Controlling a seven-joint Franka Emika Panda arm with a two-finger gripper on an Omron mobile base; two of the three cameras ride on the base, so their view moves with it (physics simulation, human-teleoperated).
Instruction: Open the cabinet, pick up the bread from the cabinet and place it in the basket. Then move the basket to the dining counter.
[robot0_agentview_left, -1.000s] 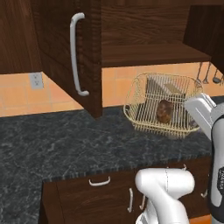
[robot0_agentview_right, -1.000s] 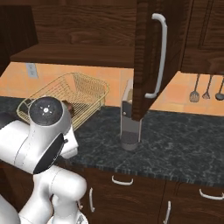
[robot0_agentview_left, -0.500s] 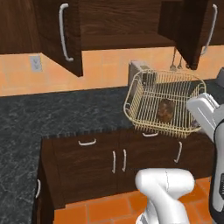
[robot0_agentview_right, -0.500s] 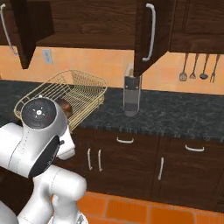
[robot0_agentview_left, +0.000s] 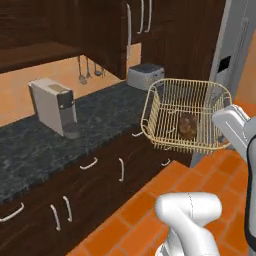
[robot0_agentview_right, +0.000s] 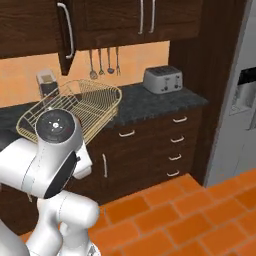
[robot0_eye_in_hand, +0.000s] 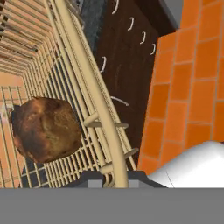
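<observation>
I carry the basket (robot0_agentview_left: 186, 115) in the air by its near rim, out over the orange brick floor (robot0_agentview_right: 190, 210) and just off the front edge of the black counter (robot0_agentview_left: 45, 145), so the load rides clear of the drawers (robot0_agentview_right: 175, 145) while my base travels. My pincer (robot0_eye_in_hand: 114, 175) is closed on the basket rim: in the hand view the wire rail runs straight down between my fingertips, though the tips themselves are mostly cut off at the bottom, so I judge the hold from the rail's position and from the basket hanging level with nothing under it. The bread (robot0_agentview_left: 187, 125) lies inside the basket on the mesh floor, near the rim I hold, so the weight sits close to my hand and tips the basket less. The cabinet (robot0_agentview_left: 60, 30) door hangs open above the counter on the left, with the empty shelf showing, so the picking part looks done and I am on the last step, taking the basket to the dining counter. A grey coffee machine (robot0_agentview_left: 54, 107) stands on the black counter to the left, and a toaster (robot0_agentview_right: 162, 79) sits further along by the tall dark panel. I should keep the basket level, since the bread is loose and could roll.
</observation>
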